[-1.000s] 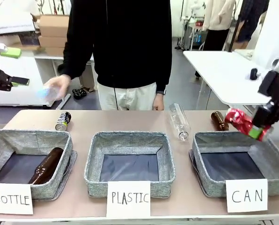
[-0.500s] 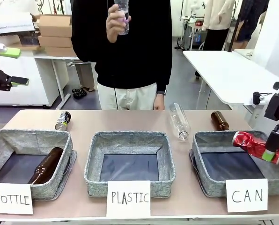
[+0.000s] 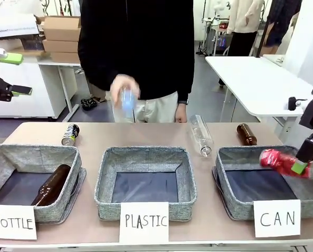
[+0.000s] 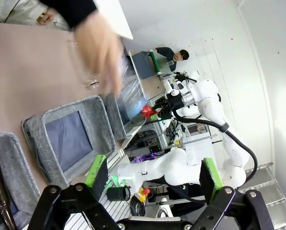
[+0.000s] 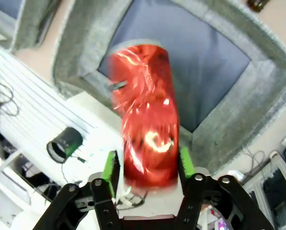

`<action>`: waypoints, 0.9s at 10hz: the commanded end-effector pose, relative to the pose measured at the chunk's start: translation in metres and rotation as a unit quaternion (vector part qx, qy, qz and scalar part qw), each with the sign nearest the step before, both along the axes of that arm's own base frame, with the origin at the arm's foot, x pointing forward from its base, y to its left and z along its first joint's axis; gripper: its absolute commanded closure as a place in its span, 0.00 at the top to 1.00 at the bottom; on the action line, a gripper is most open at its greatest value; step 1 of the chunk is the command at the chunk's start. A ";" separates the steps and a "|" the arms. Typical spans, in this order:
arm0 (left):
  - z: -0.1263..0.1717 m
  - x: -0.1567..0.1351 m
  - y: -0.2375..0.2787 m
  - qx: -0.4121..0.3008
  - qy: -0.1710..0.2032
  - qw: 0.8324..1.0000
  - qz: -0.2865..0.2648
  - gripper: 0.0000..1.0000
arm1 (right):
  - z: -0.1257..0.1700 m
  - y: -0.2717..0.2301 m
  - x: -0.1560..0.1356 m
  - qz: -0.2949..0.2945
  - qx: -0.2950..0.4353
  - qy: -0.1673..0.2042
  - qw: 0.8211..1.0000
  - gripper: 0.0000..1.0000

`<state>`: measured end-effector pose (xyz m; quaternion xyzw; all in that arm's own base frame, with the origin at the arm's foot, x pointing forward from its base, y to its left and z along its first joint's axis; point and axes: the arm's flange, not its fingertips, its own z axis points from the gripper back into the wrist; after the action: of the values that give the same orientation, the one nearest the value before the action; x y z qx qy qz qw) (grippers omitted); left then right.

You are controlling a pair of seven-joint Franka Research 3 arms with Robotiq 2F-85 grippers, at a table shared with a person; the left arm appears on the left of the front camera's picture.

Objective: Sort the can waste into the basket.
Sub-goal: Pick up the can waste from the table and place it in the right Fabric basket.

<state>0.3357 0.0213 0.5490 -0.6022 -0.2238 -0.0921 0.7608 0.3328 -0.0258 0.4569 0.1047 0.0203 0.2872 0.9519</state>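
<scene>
Red can [image 5: 145, 120] hangs between my right gripper's [image 5: 147, 165] fingers [image 5: 111, 171] over the CAN basket [image 3: 235, 207], clamped or loosed I cannot tell; left gripper [image 4: 152, 167] gapes; dark can [image 3: 70, 135] lies unsorted.

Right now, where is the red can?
The red can is at the front view's right, between the right gripper's fingers, over the right part of the basket signed CAN.

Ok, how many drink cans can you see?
2. A red can between the jaws of the right pincer, above the CAN basket; a dark can lying on the table behind the BOTTLE basket.
</scene>
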 end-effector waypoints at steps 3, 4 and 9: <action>0.001 0.001 -0.001 -0.008 -0.012 1.000 -0.004 1.00 | 0.006 -0.002 0.008 -0.020 0.064 -0.047 0.997 1.00; 0.001 0.001 -0.001 -0.008 -0.012 1.000 -0.004 1.00 | 0.006 -0.002 0.008 -0.021 0.067 -0.047 0.996 1.00; 0.001 0.001 -0.001 -0.008 -0.012 1.000 -0.004 1.00 | 0.039 0.001 0.015 -0.135 0.320 -0.052 0.936 1.00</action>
<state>0.3357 0.0215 0.5490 -0.6022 -0.2239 -0.0920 0.7608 0.3444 -0.0257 0.4747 0.2593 -0.0657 0.2060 0.9413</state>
